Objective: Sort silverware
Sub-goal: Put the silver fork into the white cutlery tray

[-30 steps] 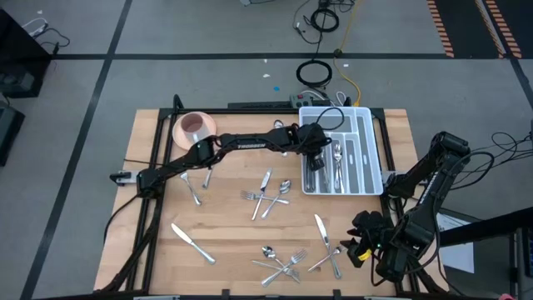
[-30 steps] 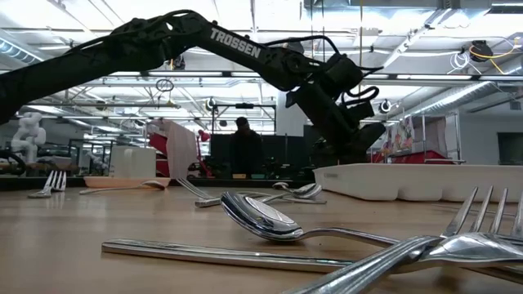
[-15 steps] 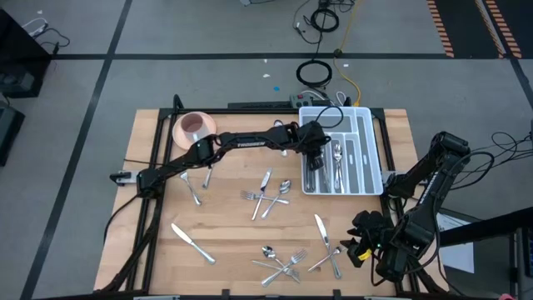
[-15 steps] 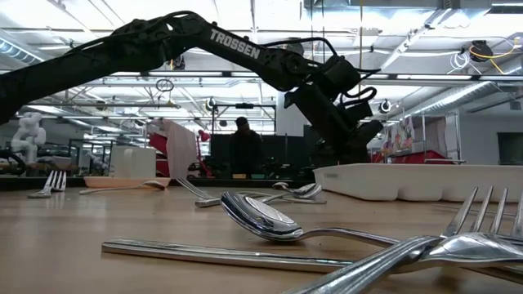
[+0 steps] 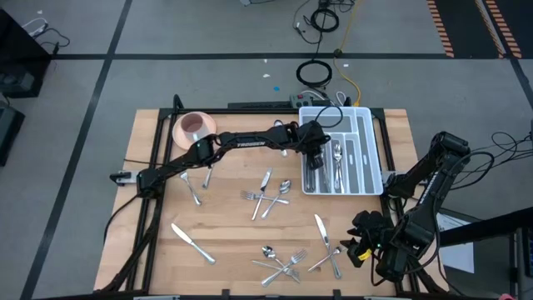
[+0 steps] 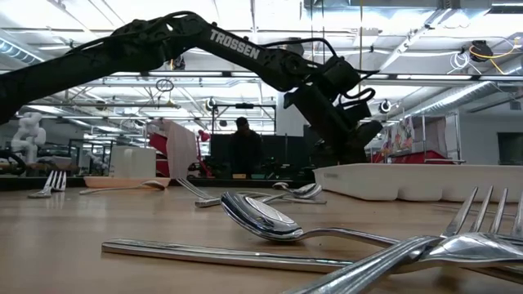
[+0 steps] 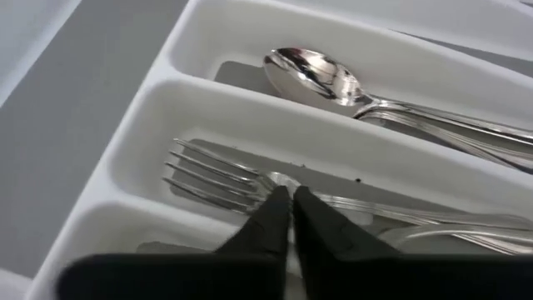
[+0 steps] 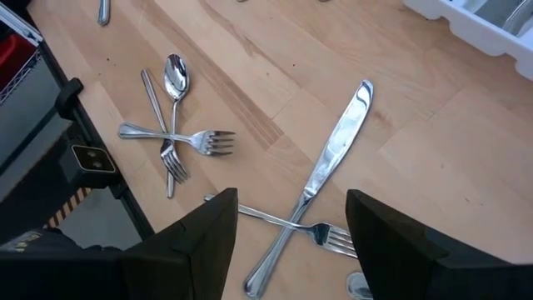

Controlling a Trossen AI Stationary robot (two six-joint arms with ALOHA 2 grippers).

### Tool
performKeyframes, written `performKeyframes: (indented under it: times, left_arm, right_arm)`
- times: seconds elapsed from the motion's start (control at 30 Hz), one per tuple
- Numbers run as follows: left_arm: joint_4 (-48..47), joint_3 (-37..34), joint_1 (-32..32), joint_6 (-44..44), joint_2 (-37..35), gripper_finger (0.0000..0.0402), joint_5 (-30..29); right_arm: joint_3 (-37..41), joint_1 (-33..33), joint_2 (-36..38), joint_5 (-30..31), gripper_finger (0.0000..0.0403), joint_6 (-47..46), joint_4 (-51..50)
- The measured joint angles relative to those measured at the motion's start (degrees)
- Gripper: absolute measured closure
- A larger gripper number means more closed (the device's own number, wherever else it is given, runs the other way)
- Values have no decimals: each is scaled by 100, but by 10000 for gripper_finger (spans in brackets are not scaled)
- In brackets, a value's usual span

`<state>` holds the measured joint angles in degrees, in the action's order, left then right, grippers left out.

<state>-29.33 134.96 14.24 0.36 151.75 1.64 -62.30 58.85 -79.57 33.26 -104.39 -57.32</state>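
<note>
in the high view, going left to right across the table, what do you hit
lone knife → pink cup → fork, knife and spoon cluster mid-table → left claw, shut over the tray → white divided tray → right claw, open at the table's near right corner

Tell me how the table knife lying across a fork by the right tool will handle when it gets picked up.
The knife looks like polished metal, so probably stiff and somewhat slippery between the tool's fingers. It lies flat on the wooden table, so it is unlikely to roll. It crosses a fork, which may shift when the knife is lifted. The right tool stands open above it.
</note>
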Motion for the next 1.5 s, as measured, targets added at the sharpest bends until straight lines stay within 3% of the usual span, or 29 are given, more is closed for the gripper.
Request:
performKeyframes:
  times: [0.33,0.63,0.83,0.97,1.1,1.27,1.37,1.5]
  left_arm:
    - [-57,-9,-15,0,-129,399,206]
    - [-587,-9,63,-46,-942,399,124]
    - [-1827,-4,126,323,-2064,366,-147]
    - [-2831,-1,241,212,-2821,347,-280]
    - [-3528,-1,352,-43,-3607,344,-609]
    - [-4085,-1,480,-153,-4377,343,-858]
    - [-4292,-1,551,-310,-4742,343,-936]
    - [-4570,4,659,-455,-5024,343,-1000]
  right_arm:
    - [0,-1,2,144,186,-73,-116]
    - [-2,-557,2,326,186,-142,-1517]
    - [-2,-1696,20,877,186,231,-2937]
    - [-2,-2921,226,838,186,609,-3243]
    - [-2,-4350,549,687,186,866,-2834]
    - [-2,-5786,599,459,186,2546,-1791]
    - [-2,-6351,412,313,186,3423,-999]
    - [-2,-6841,73,112,186,3710,-496]
